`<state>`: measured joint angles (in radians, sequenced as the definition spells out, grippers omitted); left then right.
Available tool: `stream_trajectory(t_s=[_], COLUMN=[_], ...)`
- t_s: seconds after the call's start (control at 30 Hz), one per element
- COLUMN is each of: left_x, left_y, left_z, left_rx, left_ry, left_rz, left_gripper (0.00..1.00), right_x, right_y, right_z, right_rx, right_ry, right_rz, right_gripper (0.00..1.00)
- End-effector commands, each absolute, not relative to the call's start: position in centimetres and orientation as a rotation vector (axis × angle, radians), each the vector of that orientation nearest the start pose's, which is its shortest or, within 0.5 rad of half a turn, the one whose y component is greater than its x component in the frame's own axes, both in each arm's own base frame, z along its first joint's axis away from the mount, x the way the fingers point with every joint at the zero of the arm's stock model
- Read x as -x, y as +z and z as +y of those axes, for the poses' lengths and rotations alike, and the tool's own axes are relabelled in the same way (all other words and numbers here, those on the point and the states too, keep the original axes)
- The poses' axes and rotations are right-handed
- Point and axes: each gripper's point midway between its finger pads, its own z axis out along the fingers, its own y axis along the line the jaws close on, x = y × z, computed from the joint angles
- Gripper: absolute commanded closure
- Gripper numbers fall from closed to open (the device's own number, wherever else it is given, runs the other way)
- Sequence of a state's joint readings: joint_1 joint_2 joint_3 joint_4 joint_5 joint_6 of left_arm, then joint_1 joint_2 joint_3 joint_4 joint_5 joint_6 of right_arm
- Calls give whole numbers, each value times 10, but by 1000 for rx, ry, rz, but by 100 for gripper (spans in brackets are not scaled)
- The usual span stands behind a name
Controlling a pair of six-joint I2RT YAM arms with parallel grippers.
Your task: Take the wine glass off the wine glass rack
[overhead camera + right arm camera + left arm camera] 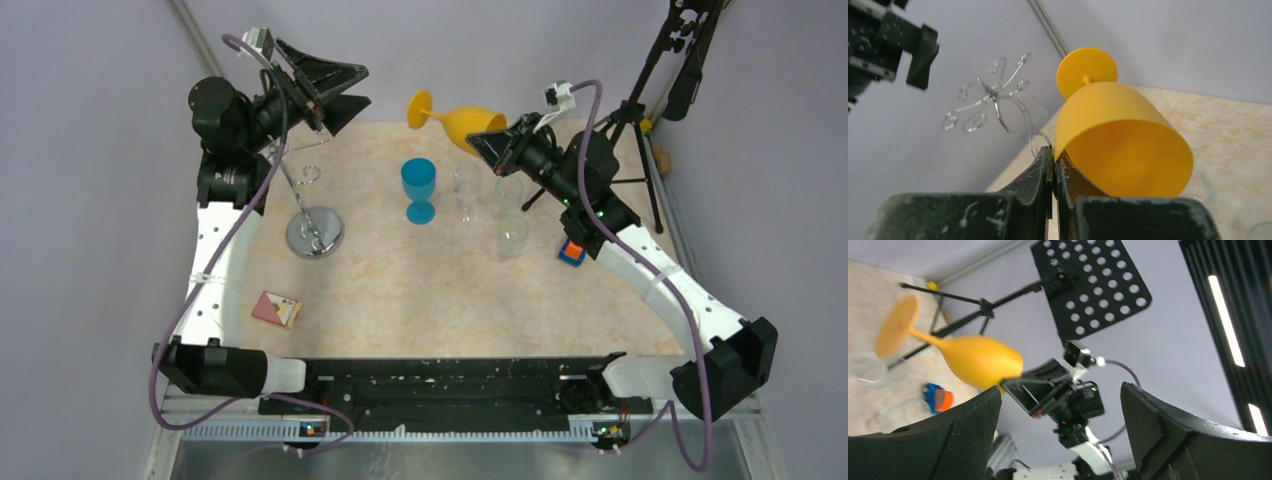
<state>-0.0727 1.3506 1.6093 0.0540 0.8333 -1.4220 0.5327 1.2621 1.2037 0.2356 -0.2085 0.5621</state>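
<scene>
A yellow wine glass is held in the air on its side, foot pointing left, above the back of the table. My right gripper is shut on its rim: in the right wrist view the rim of the wine glass is pinched between the closed fingers. The chrome wine glass rack stands at the left on its round base, its curled arms bare. My left gripper is open and empty, raised beside the top of the rack. The wine glass also shows in the left wrist view.
A blue goblet and three clear glasses stand mid-table below the held glass. A small card box lies front left. An orange and blue object sits by the right arm. A black tripod stands back right.
</scene>
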Motion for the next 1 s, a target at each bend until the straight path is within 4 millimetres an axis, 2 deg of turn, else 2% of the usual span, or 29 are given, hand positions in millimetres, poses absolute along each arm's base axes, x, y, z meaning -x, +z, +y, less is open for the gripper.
stream_trajectory(t_s=[0.0, 0.07, 0.1, 0.17, 0.3, 0.47, 0.67, 0.8, 0.97], left_x=[-338, -342, -347, -352, -359, -369, -377, -378, -381], left_y=[529, 529, 529, 530, 529, 515, 493, 486, 479], left_z=[-160, -150, -139, -126, -102, -65, -25, -16, -14], left_rx=[180, 198, 219, 238, 281, 379, 523, 553, 572], left_ry=[-1489, -1435, -1394, -1337, -1188, -950, -763, -723, -726], left_rz=[1606, 1602, 1591, 1578, 1579, 1610, 1649, 1656, 1673], left_gripper=[9, 9, 9, 9, 10, 11, 13, 13, 15], right_x=[-290, -274, -268, -260, -256, -272, -294, -307, -310], right_y=[442, 436, 430, 418, 385, 328, 281, 257, 236], right_z=[272, 278, 280, 282, 281, 268, 256, 254, 265], right_rx=[491, 602, 646, 708, 804, 859, 802, 761, 804], right_ry=[1029, 1063, 1079, 1091, 1057, 820, 587, 448, 306], right_rz=[1415, 1429, 1451, 1497, 1634, 1920, 2138, 2233, 2297], right_gripper=[100, 100, 100, 100, 100, 100, 100, 100, 100])
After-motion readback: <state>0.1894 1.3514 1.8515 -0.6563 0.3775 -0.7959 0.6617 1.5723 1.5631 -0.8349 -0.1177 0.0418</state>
